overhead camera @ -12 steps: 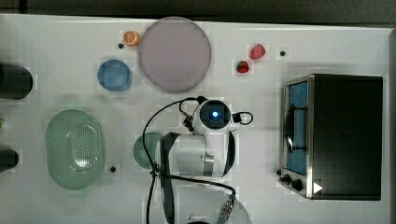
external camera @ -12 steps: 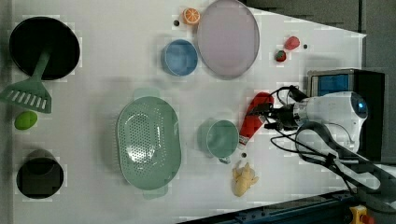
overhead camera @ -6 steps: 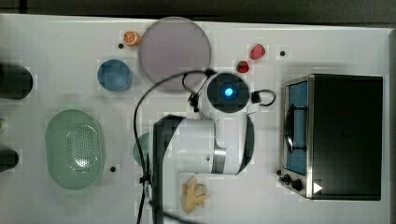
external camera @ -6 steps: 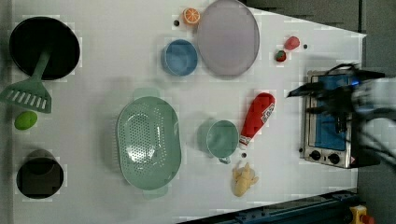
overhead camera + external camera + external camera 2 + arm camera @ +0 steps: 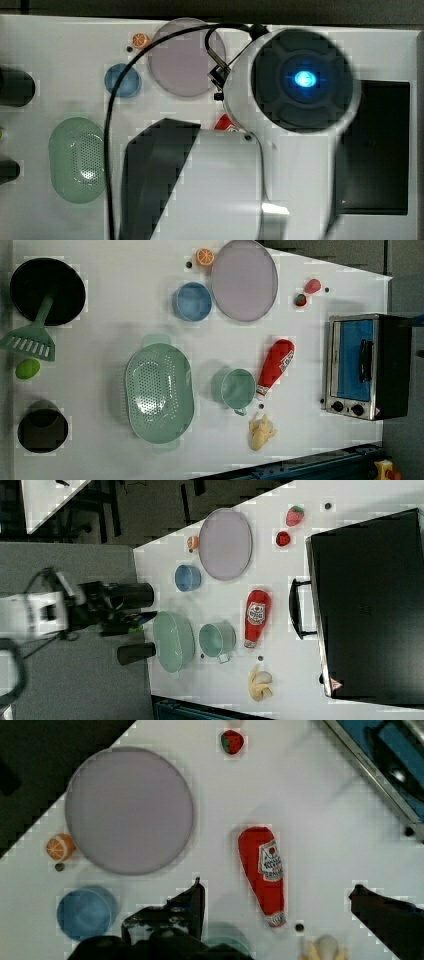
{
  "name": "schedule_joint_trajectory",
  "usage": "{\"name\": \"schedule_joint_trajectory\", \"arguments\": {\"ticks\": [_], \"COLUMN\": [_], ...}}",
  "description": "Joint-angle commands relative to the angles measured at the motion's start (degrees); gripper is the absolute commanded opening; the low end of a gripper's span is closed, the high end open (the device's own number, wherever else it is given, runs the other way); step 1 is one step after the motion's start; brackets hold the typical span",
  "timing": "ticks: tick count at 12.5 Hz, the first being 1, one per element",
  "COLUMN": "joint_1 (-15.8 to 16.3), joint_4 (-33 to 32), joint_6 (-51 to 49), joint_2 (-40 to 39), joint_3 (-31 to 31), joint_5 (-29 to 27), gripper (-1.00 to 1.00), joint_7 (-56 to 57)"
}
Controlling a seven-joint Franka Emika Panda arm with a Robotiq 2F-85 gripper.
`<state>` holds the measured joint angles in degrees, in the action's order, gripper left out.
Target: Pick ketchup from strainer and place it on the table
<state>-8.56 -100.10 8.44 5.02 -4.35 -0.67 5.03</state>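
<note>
One red squeeze bottle to report: ketchup (image 5: 262, 870), white cap, white label with red print. Lying flat on the white table (image 5: 100, 340), well below the pincer (image 5: 277, 892), lined up in the wrist view with the gap between its two dark fingers (image 5: 195, 897), touched by neither. Pincer spread wide, holding nothing. Well apart from the pale green strainer (image 5: 159, 390), over past the green cup (image 5: 238, 388).

Versus a second ago: pincer was right down at the bottle in the left view back then, and now looms way bigger in the top view. Bottle in the same spot as half a second back.

Around the pincer: green cup just beside the bottle's cap end, banana (image 5: 261, 431) near that end too. Further out, lilac plate (image 5: 130, 810), blue bowl (image 5: 85, 912), orange half (image 5: 60, 846) and strawberry (image 5: 232, 741). Toaster oven (image 5: 365, 365) off on the bottle's other side.

Blocking stuff: arm (image 5: 200, 185) covering nearly all of the bottle in the top view, just a red sliver peeking out.
</note>
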Motion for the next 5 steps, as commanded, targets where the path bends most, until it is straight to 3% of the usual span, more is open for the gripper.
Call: {"name": "schedule_joint_trajectory", "arguments": {"ticks": [1, 5], "joint_1": [0.65, 0.64], "joint_4": [2.99, 3.61], "joint_6": [-6.38, -7.20], "joint_2": [-2.73, -3.14], "joint_3": [-0.26, -0.24], "joint_5": [0.37, 0.37], "gripper": [1.00, 1.00], "joint_7": [-4.12, -4.12]}}
